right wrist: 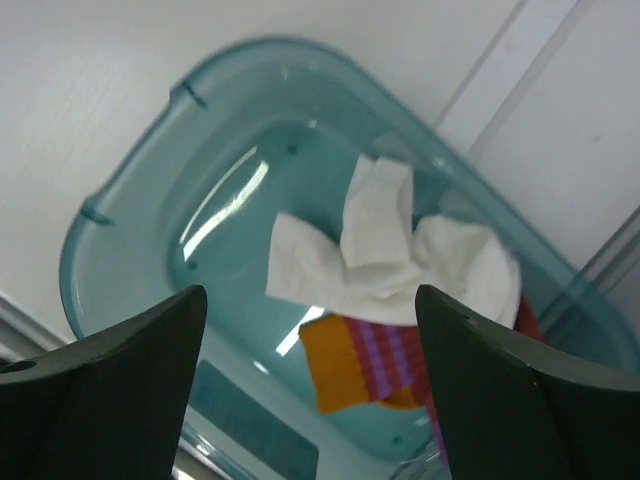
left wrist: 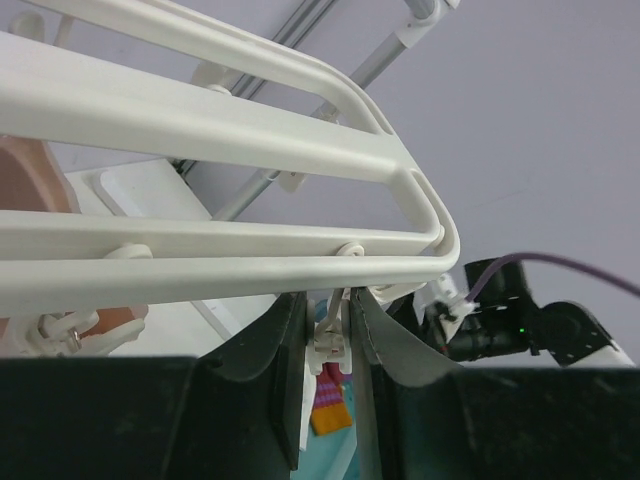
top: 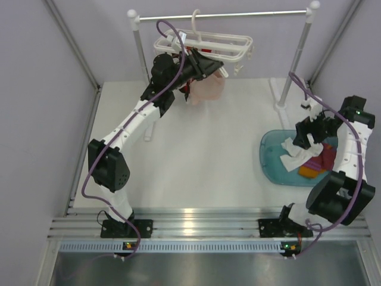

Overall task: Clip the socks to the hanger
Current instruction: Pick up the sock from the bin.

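The white slatted hanger hangs from the silver rail; in the left wrist view its frame fills the top. My left gripper is raised under it, and its jaws are shut on a small white dangling clip. A pale pinkish-brown sock hangs from the hanger beside that gripper. My right gripper is open and empty just above a white sock and an orange sock with purple-red stripes. Both lie in the teal basin.
The silver rail stands on two white posts at the back. The teal basin sits at the right of the table, holding the white sock, the orange sock and a red one. Grey walls enclose the sides.
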{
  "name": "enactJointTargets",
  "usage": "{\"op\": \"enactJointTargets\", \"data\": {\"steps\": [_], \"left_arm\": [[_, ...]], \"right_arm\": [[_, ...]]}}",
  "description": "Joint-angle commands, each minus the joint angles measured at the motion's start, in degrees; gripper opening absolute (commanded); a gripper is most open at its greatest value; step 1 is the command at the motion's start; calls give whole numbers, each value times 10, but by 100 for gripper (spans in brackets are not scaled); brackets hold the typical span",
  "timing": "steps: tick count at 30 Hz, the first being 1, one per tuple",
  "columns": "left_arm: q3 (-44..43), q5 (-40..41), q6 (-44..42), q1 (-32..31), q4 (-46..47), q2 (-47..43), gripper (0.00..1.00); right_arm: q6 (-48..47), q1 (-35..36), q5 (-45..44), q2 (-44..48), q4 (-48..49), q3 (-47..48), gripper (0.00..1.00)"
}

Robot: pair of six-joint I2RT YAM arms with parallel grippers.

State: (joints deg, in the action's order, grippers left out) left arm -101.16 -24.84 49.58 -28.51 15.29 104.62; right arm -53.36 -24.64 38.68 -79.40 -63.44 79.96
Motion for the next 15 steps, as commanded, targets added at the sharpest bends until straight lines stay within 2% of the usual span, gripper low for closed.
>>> {"op": "enactJointTargets", "data": {"steps": [1, 4, 9, 12, 15], "left_arm": [[-24, -6, -1, 1, 23, 1, 0], [-24, -11, -2, 0, 24, 2, 0], [-22, -14, -9, 1, 24, 1, 0], [-21, -14, -10, 1, 23, 2, 0], [-20, -13, -10, 1, 25, 4, 0]], "right_arm": [[-256, -42, -47, -24, -137, -59, 83], [-362, -43, -76, -23, -93, -124, 76], [-559, -37, -121, -69, -54, -142, 67], [-629, -32, -148, -103, -36, -137, 65], [-647, -20, -164, -131, -20, -131, 62]]}}
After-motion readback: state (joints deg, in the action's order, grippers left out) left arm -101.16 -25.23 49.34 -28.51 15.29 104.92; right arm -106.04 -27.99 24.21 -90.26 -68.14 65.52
